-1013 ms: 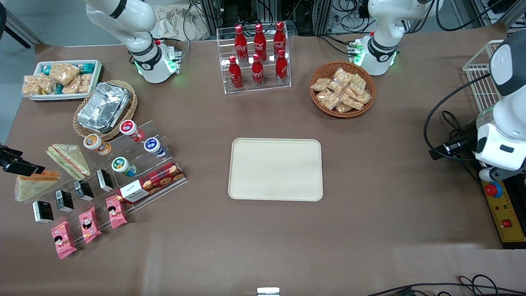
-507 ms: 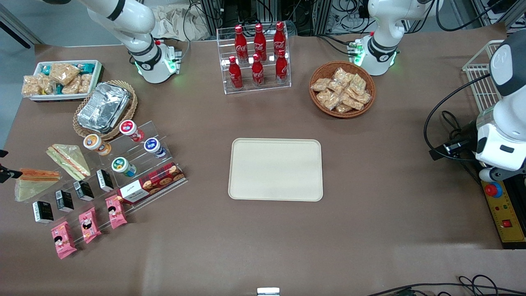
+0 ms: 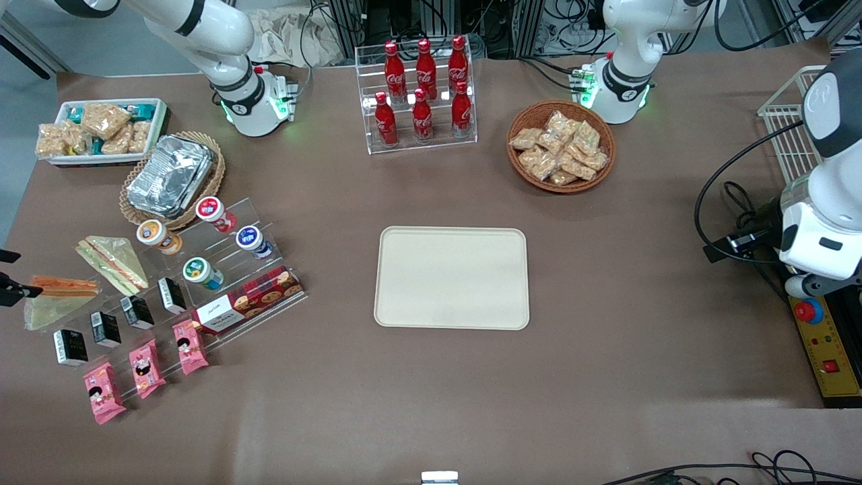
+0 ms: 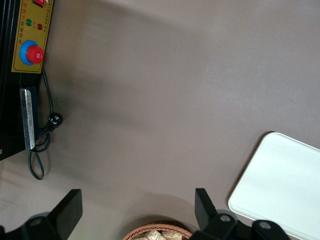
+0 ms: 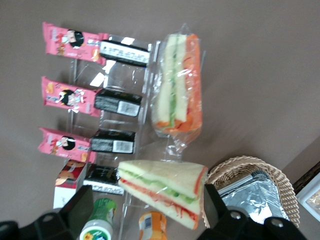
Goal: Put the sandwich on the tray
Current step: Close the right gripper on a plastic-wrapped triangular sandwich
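Note:
The sandwich [image 3: 55,301] [image 5: 178,85], a clear-wrapped wedge with a bright orange filling edge, lies on the table at the working arm's end, next to the acrylic snack rack. My gripper [image 3: 11,275] [image 5: 145,216] hangs above the table just outside the sandwich, at the edge of the front view. It is open, its fingers wide apart, and it holds nothing. The cream-beige tray [image 3: 451,277] [image 4: 285,185] lies flat in the middle of the table with nothing on it.
A paler wedge sandwich [image 3: 113,261] [image 5: 162,187] lies beside the task sandwich, farther from the front camera. The acrylic rack [image 3: 202,283] holds jars, black boxes, pink packets and a biscuit box. A basket of foil trays [image 3: 172,178], cola bottles [image 3: 421,91] and a snack basket [image 3: 560,146] stand farther back.
My gripper has drawn back toward the table's edge, so that only its tips show in the front view. The sandwich's orange edge is now uncovered. The sandwich has not moved.

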You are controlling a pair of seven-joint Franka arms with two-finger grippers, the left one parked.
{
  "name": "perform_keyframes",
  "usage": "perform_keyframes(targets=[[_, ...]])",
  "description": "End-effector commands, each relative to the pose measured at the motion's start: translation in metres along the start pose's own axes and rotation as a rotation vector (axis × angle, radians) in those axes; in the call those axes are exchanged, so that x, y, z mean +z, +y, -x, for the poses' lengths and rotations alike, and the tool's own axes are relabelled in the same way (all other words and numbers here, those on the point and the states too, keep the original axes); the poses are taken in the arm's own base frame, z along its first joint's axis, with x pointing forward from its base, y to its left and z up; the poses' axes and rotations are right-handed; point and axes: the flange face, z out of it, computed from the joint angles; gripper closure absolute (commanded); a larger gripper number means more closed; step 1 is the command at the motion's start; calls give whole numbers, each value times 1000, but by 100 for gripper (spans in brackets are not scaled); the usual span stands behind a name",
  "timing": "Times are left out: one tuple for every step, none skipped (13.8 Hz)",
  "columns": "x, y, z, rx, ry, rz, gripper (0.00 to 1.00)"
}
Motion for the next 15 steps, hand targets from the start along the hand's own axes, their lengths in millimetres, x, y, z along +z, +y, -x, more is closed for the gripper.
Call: perform_keyframes(targets=[[10, 7, -15, 17, 14, 0, 2], [9, 13, -19, 27, 22, -5, 2], [11, 15, -21, 32, 22, -6, 2], [15, 16, -26, 31, 33, -11, 2], [16, 14, -29, 19, 50, -18, 2], [23, 14, -33, 15, 55, -19, 2], [31, 13, -38, 15, 55, -18, 2], [38, 18, -44, 26, 55, -17, 2], [44, 22, -49, 34, 55, -19, 2], [48, 21, -53, 31, 63, -18, 2], [52, 21, -54, 19, 64, -10, 2], [55, 22, -54, 16, 61, -2, 2], [64, 22, -57, 16, 50, 6, 2], [69, 21, -59, 18, 47, 8, 2], [71, 21, -59, 18, 44, 8, 2]])
